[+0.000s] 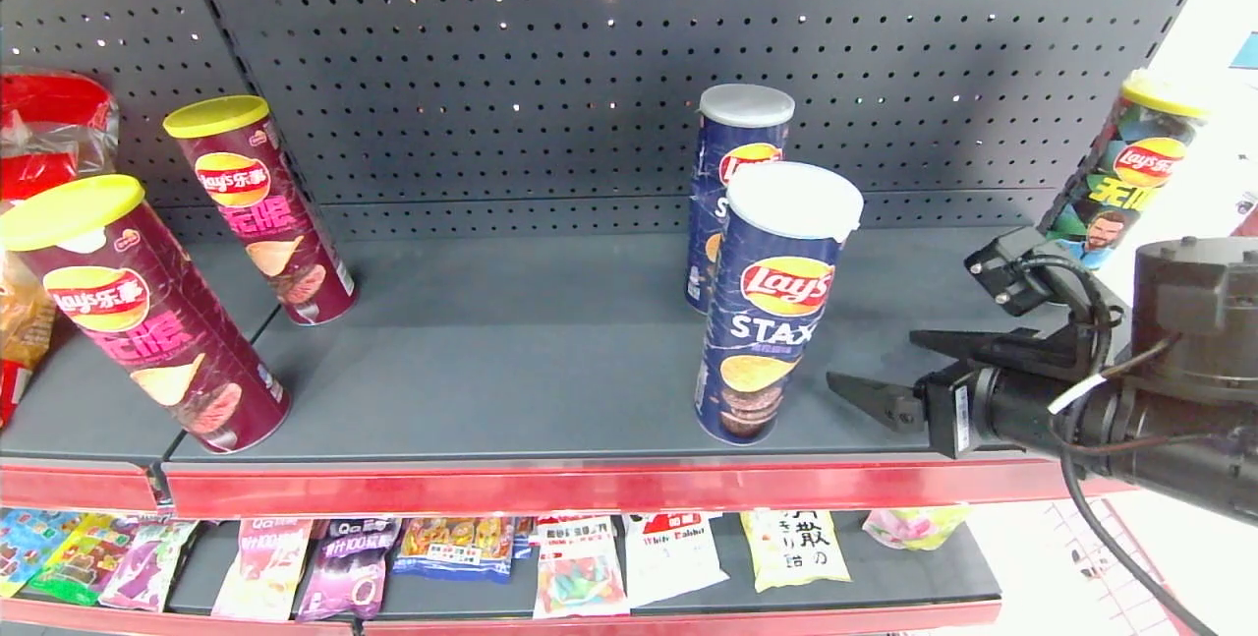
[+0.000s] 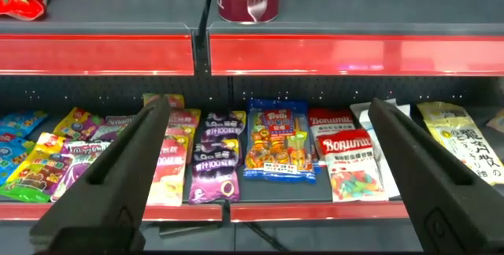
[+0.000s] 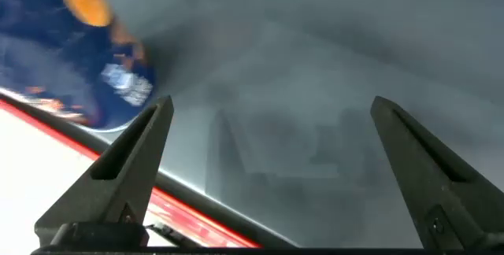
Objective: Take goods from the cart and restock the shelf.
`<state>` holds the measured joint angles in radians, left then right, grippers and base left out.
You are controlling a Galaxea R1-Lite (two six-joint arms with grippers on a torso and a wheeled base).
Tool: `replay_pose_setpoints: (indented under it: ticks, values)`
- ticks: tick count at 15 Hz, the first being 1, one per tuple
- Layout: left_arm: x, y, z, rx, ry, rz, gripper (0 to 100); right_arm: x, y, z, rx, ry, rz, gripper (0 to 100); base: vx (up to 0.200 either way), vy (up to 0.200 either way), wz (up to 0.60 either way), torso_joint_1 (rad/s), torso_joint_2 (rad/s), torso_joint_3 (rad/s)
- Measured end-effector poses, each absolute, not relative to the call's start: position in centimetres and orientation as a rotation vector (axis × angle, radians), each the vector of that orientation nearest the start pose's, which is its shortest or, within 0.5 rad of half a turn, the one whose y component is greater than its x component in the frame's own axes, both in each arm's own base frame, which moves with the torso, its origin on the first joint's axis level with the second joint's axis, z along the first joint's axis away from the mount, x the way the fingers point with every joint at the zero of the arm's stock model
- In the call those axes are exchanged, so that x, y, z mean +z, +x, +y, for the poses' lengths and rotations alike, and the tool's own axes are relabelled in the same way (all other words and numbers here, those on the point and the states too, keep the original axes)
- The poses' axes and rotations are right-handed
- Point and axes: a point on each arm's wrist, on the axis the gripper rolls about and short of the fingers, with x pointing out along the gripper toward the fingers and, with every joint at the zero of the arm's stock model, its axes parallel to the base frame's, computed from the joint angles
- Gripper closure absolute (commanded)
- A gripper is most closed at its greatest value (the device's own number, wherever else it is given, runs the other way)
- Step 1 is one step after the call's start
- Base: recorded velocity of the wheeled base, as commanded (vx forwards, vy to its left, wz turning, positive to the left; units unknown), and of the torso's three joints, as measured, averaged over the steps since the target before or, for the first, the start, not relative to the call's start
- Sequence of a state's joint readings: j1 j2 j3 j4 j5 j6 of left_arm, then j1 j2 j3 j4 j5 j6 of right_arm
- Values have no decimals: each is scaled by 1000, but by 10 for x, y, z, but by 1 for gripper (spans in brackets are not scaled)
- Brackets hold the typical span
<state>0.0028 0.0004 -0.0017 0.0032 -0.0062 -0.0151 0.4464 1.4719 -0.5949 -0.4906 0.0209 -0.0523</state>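
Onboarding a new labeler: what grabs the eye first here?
A tall blue cylindrical chip can with a white lid stands near the front edge of the grey metal shelf, the open right gripper beside it on its right, not touching. Two maroon yellow-lidded cans stand at the shelf's left.

Black right arm [image 1: 1160,434], looping cables [image 1: 1086,513], tapered dark jaws, seemingly plastic.
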Motion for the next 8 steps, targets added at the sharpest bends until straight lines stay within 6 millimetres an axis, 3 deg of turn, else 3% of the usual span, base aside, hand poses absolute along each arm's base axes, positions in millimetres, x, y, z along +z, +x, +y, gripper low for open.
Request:
replay_pose_setpoints:
  ticks: [8]
  values:
    - [76, -23, 0, -4, -15, 2, 0, 170, 222, 122, 495, -156, 383, 0, 0, 0, 0, 0, 0, 0]
